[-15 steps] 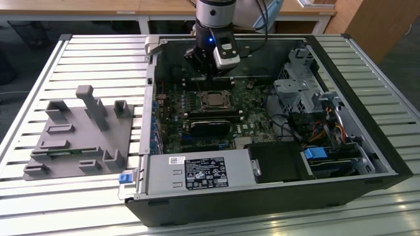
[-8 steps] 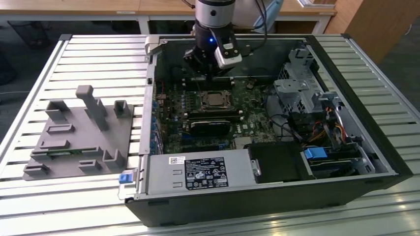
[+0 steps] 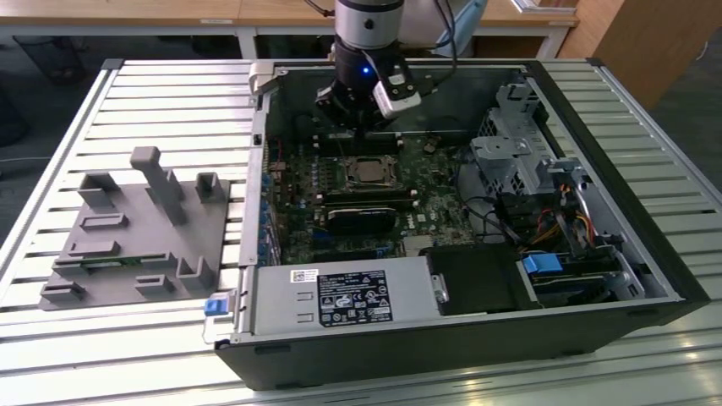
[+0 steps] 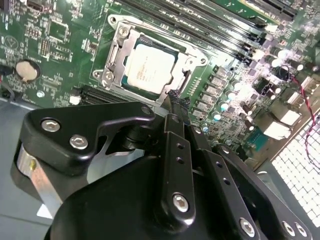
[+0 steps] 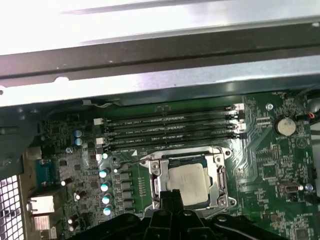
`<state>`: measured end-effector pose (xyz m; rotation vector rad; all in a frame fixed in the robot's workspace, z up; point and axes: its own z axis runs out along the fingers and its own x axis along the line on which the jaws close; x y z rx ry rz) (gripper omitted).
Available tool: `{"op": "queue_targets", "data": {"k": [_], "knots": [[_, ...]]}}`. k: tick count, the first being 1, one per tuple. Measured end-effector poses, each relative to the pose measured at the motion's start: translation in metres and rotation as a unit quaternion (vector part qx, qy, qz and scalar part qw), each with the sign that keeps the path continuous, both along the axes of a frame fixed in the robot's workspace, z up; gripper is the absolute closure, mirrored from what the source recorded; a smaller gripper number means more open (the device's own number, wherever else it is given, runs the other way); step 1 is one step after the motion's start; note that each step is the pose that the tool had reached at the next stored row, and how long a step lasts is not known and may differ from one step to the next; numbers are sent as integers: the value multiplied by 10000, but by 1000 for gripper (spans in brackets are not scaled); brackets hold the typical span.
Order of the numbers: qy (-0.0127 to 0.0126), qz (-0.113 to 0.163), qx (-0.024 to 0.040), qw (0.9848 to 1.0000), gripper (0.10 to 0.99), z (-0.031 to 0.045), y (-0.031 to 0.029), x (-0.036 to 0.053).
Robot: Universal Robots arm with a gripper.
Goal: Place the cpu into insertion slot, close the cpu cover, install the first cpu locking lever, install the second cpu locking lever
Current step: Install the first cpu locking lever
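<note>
at the cpu cover (image 4: 191,61) edge hangs the tool (image 4: 176,100) (pinched narrow); cpu (image 4: 150,67) seated.

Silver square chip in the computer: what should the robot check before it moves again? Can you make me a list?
1. Silvery square metal chip lies flat in the green circuit board: ok.
2. Thin silver metal cover frame is down around the chip: ok.
3. Both locking levers latched: cannot tell.
4. Black gripper sits at the cover frame's edge: ok.
5. Gripper is apart from the long black memory slots: ok.
</note>
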<state>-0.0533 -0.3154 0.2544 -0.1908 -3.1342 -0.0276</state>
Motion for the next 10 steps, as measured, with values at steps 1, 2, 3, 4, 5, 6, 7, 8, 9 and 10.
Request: {"op": "queue_targets", "data": {"k": [1, 2, 3, 4, 5, 6, 7, 8, 9, 10], "knots": [[-16, 11, 21, 10000, 980, -2, 0, -6], [-34, 14, 33, 10000, 980, -4, 0, -21], [-54, 15, 42, 10000, 980, -6, 0, -43], [-75, 14, 46, 10000, 980, -7, 0, -70], [-93, 15, 46, 9999, 980, -7, 0, -95], [-106, 15, 47, 9999, 980, -7, 0, -116], [-116, 17, 47, 9999, 980, -7, 0, -136], [-125, 20, 47, 9999, 980, -8, 0, -155], [-134, 23, 47, 9999, 980, -8, 0, -172], [-144, 24, 47, 9999, 980, -9, 0, -194]]}}
